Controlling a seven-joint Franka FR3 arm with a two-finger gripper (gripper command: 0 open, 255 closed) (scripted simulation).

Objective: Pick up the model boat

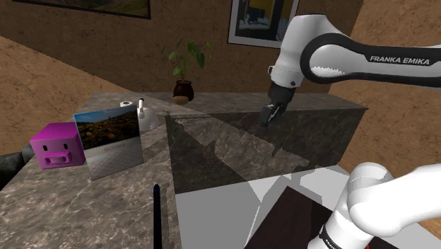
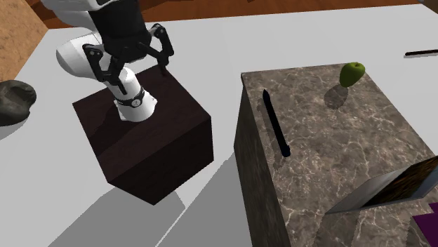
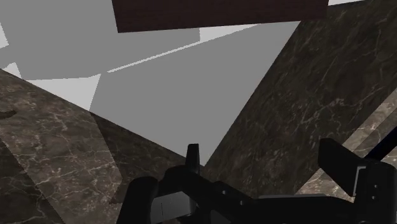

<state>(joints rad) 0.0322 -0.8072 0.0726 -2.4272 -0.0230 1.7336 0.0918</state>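
Claw [image 1: 267,117] open, fingers spread and pointing down, readied for a grasp. The white model boat [image 1: 147,119] stands on the table [image 1: 63,205], well apart, just beyond the leaning picture [image 1: 112,141]; an approach evidently comes first.

Rough brown walls [image 1: 49,64] rose behind a dark, veined marble desk [image 1: 71,205] — its front face in shadow. A framed picture [image 1: 263,20] hung high, a second picture [image 1: 92,7] further along. The floor [image 1: 212,219] was pale grey — crossed by angular shadows.
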